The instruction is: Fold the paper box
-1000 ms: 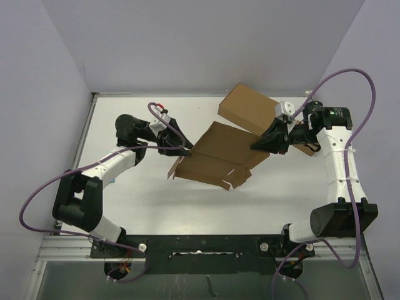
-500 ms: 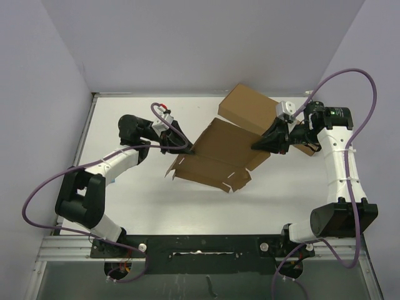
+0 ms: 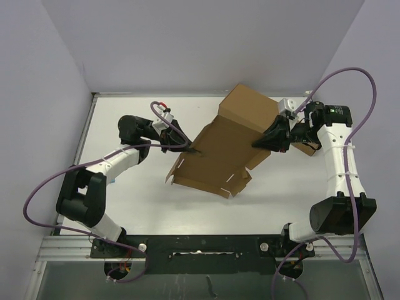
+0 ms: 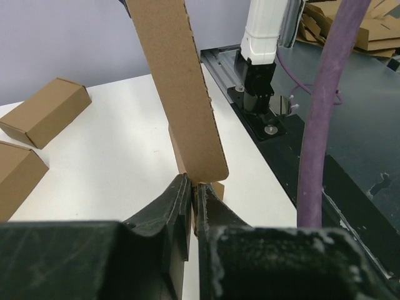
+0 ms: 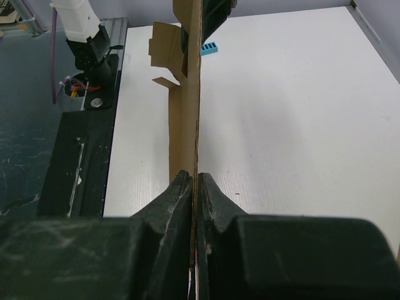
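Left arm point(image 3: 119, 162) and right arm point(image 3: 341, 164) are each wearing white shells between bulky black joints. A purple cable point(image 4: 324, 106) is trailing along each. Black, dusty, tapered fingers point(image 4: 167, 209) are finishing both wrists.

table point(image 3: 131, 200): white | on it: large brown box point(image 3: 253, 106); narrow brown box point(image 4: 44, 111); blue piece point(image 5: 209, 48)
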`<state>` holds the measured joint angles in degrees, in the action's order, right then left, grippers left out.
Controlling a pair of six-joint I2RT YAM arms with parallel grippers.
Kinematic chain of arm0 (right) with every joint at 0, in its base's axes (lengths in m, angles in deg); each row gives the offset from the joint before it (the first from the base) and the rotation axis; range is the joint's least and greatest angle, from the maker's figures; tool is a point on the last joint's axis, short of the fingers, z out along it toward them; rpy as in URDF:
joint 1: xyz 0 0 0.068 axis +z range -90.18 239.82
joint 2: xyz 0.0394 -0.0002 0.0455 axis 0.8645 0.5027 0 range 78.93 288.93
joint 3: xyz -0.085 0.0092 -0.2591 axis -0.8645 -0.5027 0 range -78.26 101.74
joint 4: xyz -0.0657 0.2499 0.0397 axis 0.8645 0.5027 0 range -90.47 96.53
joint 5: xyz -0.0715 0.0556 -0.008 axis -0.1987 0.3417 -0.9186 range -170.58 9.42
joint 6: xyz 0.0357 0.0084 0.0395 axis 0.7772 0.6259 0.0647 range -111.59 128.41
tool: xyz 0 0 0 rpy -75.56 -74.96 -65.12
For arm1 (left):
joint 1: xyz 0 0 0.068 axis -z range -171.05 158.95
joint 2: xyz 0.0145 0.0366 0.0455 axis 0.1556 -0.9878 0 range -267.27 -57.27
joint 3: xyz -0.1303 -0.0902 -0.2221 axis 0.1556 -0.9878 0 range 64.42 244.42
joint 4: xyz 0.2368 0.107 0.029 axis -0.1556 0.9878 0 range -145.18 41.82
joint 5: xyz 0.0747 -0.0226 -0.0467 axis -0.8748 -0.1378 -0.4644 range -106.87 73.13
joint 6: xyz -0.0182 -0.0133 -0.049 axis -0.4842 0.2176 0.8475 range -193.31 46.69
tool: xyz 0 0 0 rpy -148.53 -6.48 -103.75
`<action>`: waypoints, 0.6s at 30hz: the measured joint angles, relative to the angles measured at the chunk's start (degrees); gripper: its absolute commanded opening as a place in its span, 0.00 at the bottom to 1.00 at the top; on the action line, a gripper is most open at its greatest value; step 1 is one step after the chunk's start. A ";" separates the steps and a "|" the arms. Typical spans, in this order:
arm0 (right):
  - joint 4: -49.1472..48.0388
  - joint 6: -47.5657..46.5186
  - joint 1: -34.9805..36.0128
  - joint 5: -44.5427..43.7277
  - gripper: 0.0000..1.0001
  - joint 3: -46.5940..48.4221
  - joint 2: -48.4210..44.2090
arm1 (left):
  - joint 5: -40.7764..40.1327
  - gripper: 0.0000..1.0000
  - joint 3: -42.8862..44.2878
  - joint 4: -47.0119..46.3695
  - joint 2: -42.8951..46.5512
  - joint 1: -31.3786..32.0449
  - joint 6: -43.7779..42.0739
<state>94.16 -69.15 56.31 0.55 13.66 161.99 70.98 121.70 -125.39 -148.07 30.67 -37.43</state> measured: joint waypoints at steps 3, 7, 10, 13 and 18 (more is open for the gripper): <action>-0.02 -0.02 -0.44 0.22 0.00 -0.07 0.39 | -1.03 0.44 0.00 -0.96 -0.61 -0.02 1.42; -0.63 1.14 -1.44 0.83 0.00 -1.42 0.22 | -5.09 0.63 -0.15 -3.10 -0.81 -1.81 6.05; -3.91 4.70 -2.34 0.94 0.00 -5.18 -0.33 | -9.60 0.69 -2.78 -5.97 -0.20 -5.75 10.14; -11.28 12.39 -2.67 0.70 0.00 -10.32 -2.03 | -14.03 0.69 -7.58 -5.86 1.90 -10.86 13.03; -27.54 29.77 -2.80 -1.55 0.00 -18.93 -6.27 | -22.80 0.65 -15.45 8.92 14.25 -17.97 10.10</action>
<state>66.62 -39.38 53.52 -1.01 -5.27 155.72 48.18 106.24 -116.48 -133.82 12.70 -27.34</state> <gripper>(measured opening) 0.039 0.679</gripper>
